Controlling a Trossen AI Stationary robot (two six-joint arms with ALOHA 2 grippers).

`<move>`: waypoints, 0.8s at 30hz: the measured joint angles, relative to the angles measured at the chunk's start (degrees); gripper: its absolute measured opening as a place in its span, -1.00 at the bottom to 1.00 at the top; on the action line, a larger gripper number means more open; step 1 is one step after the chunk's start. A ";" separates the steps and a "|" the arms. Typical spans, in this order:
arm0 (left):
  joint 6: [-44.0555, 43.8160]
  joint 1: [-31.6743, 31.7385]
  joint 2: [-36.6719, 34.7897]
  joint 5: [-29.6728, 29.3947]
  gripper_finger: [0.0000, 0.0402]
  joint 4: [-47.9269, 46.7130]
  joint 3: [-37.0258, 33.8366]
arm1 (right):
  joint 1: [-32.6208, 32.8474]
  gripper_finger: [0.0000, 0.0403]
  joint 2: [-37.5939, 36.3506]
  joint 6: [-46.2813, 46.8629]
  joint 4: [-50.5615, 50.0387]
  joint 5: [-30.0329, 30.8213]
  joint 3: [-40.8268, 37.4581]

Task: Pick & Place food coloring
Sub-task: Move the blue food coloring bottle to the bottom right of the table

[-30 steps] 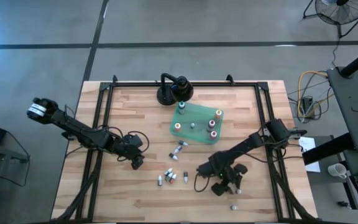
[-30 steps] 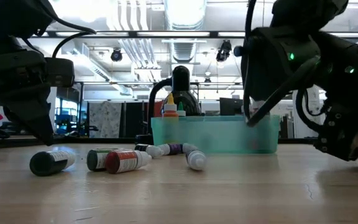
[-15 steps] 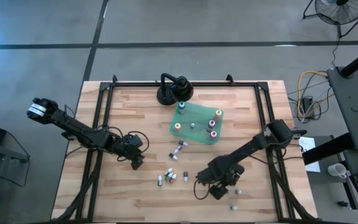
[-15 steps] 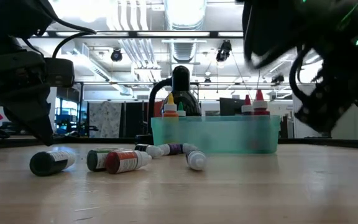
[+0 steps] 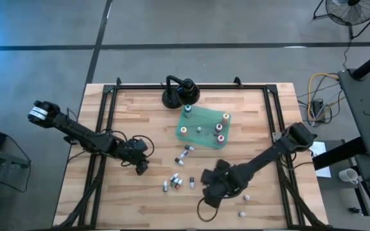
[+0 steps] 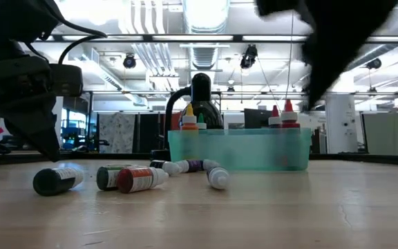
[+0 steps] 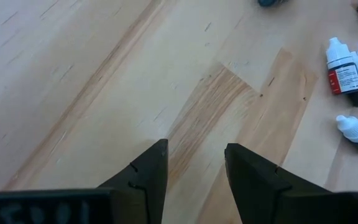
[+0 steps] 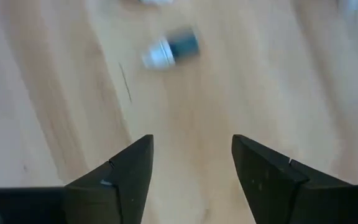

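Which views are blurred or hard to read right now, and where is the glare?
Right wrist view: motion-smeared, the bottle ahead of the open right claw is soft. Low view: the right arm is a black backlit smear against bright ceiling lights. Left wrist view: sharp, the open left claw over bare wood. High view: evenly lit.

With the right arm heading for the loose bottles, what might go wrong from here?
1. The loose bottles lie on their sides close together; the open right gripper could nudge one and roll it away.
2. The bottle ahead of its fingers lies alone; a sideways approach may push it.
3. The left gripper waits nearby, open, so the arms could crowd each other.
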 joint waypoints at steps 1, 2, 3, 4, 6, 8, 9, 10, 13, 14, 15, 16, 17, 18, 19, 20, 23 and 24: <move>-0.02 0.00 -0.02 0.00 -0.34 0.22 0.00 | 0.03 0.04 0.19 -4.97 1.53 0.81 0.22; -0.02 0.00 -0.02 0.01 -0.34 0.26 0.00 | -0.02 0.04 0.43 -9.06 3.37 1.03 0.38; -0.07 -0.02 -0.02 0.01 -0.34 0.22 0.00 | -0.02 0.04 0.76 -12.62 5.26 1.12 0.45; -0.30 -0.05 -0.02 0.01 -0.34 0.31 0.00 | -0.07 0.04 1.32 -15.41 6.51 1.35 0.46; -0.49 -0.04 -0.02 0.01 -0.34 0.46 0.02 | -0.22 0.04 2.22 -20.16 8.54 1.41 0.40; -0.74 -0.04 -0.02 0.01 -0.34 0.67 0.00 | -0.48 0.04 3.10 -26.30 9.71 1.41 0.42; -0.81 -0.04 -0.02 0.02 -0.34 0.73 0.02 | -0.53 0.04 3.44 -30.08 9.70 1.46 0.53; -0.83 -0.04 -0.02 0.02 -0.34 0.63 0.00 | -0.60 0.04 3.92 -34.38 9.73 1.45 0.62; -0.83 -0.04 -0.02 0.02 -0.34 0.62 0.02 | -1.07 0.04 4.71 -45.74 9.50 1.23 0.81; -0.83 -0.04 -0.02 0.02 -0.34 0.56 0.01 | -1.38 0.04 4.72 -47.81 9.59 1.09 0.98; -0.83 -0.04 -0.02 0.02 -0.34 0.71 0.02 | -1.83 0.04 4.70 -49.43 9.83 0.63 1.08; -0.83 -0.04 -0.02 0.02 -0.34 0.66 0.02 | -2.48 0.04 4.66 -51.14 9.81 -0.67 1.12; -0.94 -0.04 -0.02 0.02 -0.34 0.62 0.02 | -3.32 0.04 4.66 -53.10 9.76 -2.65 1.12; -1.32 -0.04 -0.02 0.02 -0.34 0.66 0.02 | -4.08 0.04 4.66 -55.37 9.71 -4.59 1.12; -1.59 -0.04 -0.02 0.02 -0.34 0.65 0.02 | -4.76 0.03 4.68 -57.79 9.67 -6.36 1.10; -1.88 -0.04 -0.02 0.02 -0.34 0.64 0.02 | -5.38 0.02 4.68 -60.14 9.67 -7.75 1.10; -2.01 -0.04 -0.02 0.02 -0.34 0.67 0.02 | -6.93 0.01 4.66 -65.48 9.70 -11.88 1.10; -2.19 -0.04 -0.02 0.03 -0.34 0.64 0.02 | -7.38 0.01 4.66 -66.46 9.68 -12.90 1.09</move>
